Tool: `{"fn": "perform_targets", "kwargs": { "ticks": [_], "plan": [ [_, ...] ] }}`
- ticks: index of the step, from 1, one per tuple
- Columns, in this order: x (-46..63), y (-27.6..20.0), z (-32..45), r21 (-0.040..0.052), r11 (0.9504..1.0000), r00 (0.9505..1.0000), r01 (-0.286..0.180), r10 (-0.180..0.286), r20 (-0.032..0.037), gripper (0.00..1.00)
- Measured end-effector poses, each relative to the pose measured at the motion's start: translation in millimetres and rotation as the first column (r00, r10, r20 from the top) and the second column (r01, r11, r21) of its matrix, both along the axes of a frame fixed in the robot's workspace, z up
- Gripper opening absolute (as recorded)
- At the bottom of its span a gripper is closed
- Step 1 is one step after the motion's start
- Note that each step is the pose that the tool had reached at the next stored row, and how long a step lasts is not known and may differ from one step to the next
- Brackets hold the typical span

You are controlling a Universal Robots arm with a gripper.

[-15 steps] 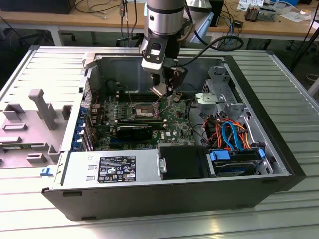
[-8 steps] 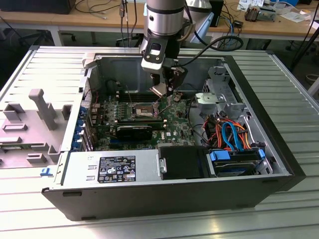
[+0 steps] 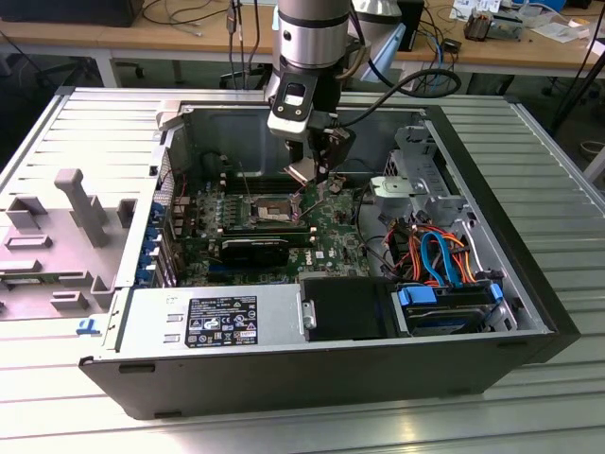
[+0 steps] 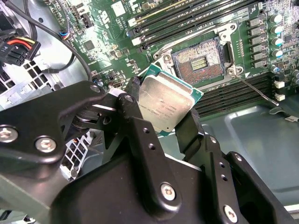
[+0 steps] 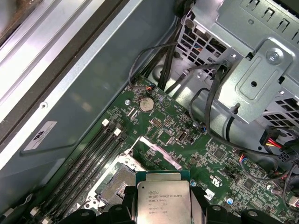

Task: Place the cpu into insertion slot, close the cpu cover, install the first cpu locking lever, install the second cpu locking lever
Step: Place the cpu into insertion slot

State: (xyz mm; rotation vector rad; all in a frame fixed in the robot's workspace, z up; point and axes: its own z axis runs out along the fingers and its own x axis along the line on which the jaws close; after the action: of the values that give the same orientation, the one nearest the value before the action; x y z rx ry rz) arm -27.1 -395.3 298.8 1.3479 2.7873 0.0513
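**Chip held over the open socket; first step incomplete.** The gripper (image 4: 163,106) was clenched on the cpu (image 4: 172,100), its black fingers (image 4: 136,109) pressing two opposite edges, with the chip's metal top turned toward the cameras in both wrist views. The cpu hung tilted, above and just beside the insertion slot (image 4: 201,59) without touching it. The slot's dark pin field lay bare within its silver rim. A thin wire lever (image 4: 254,88) stood free beside the socket, hooked under nothing that could be seen. Judged from this, no step was finished: seating the chip, closing the cpu cover and setting both levers were all left to do. The cover itself could not be told apart with confidence. In the exterior view the computer case (image 3: 312,378) lay opened on its side on a ribbed metal table (image 3: 548,132). A grey moulded fixture (image 3: 80,203) sat at the exterior view's left, and wooden benches (image 3: 189,38) strewn with cables stood behind.
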Motion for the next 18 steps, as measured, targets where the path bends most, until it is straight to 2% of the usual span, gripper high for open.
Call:
{"fn": "perform_targets", "kwargs": {
  "ticks": [18],
  "plan": [
    [0.0, 0.0, -0.9, 0.0, 0.9997, 0.9997, 0.023, -0.023, 0.0, 0.55]
  ]
}}
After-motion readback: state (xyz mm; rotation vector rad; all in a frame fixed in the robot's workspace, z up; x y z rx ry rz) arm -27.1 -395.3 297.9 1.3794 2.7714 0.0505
